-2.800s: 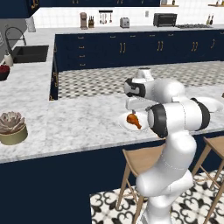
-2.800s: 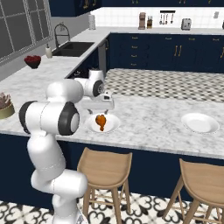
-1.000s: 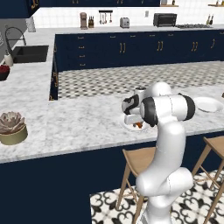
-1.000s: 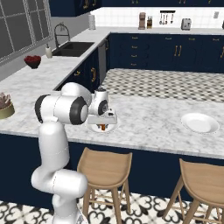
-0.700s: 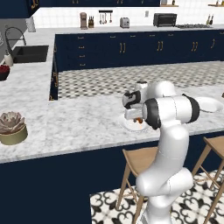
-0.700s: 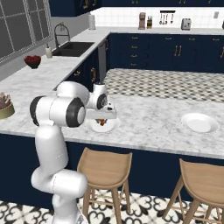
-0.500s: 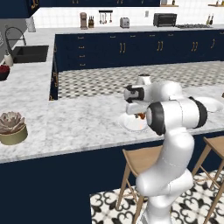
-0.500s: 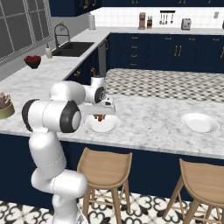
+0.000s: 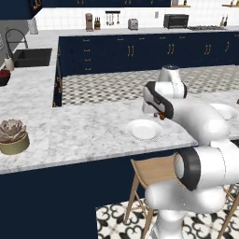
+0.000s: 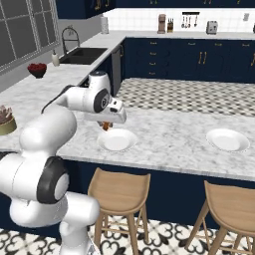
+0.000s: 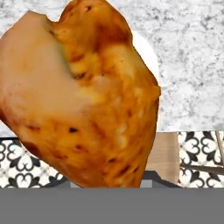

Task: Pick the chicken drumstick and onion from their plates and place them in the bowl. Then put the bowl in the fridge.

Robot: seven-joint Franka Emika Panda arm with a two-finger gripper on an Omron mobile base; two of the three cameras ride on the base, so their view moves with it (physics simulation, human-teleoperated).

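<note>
The chicken drumstick [image 10: 105,126] is held clamped in the gripper [image 10: 106,124], lifted clear of the white plate [image 10: 117,140] and hanging just above that plate's far left rim; in the hand view the drumstick [image 11: 81,94] is seen very close, with the plate's white edge [image 11: 148,51] and marble behind it. The plate sits near the front edge of the marble counter [image 10: 169,139], and bare marble is seen around it on all sides. A second white plate [image 10: 227,139] lies well apart to the right along the same counter. Two wooden stools [image 10: 119,189] are tucked under the counter's front edge. Far to the left, a potted succulent [image 9: 13,136] stands on the counter, and a sink with a faucet [image 10: 84,54] is set into the side run.
</note>
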